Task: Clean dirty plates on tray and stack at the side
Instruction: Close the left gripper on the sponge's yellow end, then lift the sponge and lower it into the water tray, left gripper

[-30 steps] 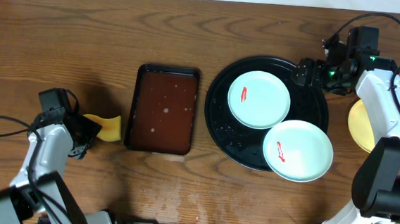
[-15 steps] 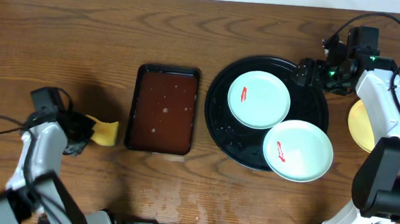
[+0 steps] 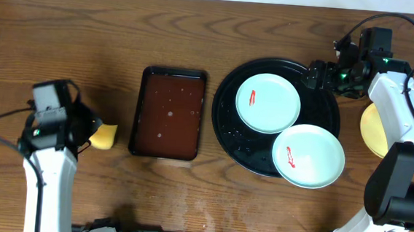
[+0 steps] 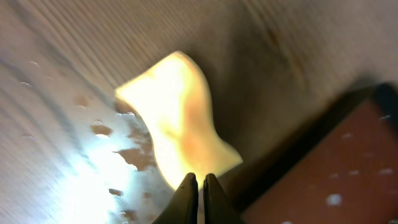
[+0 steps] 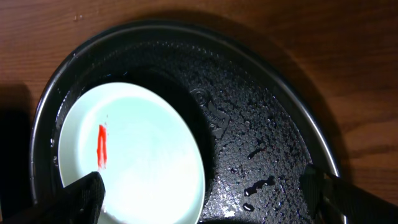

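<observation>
Mint plates [image 3: 268,102], both red-smeared, we saw on the black tray [image 3: 225,124], yellow plate [image 3: 370,131] on the table [image 3: 198,28] beside it, right gripper [image 5: 211,196] spread wide above the tray, left gripper [image 4: 199,185] shut above a sponge [image 4: 177,118] near the brown tray [image 3: 169,113]

Blurred, glare-washed left wrist view
</observation>
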You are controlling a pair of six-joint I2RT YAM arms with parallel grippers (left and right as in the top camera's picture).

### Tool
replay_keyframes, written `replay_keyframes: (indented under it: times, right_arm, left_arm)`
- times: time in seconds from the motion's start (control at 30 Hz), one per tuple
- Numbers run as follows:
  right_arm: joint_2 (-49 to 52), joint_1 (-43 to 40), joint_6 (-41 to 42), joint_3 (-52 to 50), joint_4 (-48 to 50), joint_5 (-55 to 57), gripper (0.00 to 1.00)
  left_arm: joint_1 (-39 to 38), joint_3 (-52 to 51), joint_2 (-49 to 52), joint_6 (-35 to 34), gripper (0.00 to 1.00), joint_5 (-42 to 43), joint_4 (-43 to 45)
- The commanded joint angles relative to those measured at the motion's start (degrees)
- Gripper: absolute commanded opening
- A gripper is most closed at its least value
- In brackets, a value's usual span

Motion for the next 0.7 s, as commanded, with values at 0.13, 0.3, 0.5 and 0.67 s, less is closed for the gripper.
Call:
replay_keyframes:
  times: [0.13,0.3,0.5,0.67]
  right_arm:
    - [-1.2,0.2,-0.1,1.0,0.0,-0.2,0.99]
    - [-1.2,0.2,-0.1,1.0,0.0,-0.2,0.99]
    - [-1.2,0.2,-0.1,1.0,0.0,-0.2,0.99]
    - [-1.2,0.2,-0.1,1.0,0.0,-0.2,0.99]
  left_arm:
    - [-8.9,6.8,10.6,2.0,0.07,-17.9,-3.1]
    - [-7.5,6.8,15.5,-1.1,0.63,-12.6,-2.7]
    - [1.1,6.6,19.8,-4.8,0.75,-2.0,-3.4]
    - [3.4,3.8,24.2,-4.7,0.80,1.9,0.8]
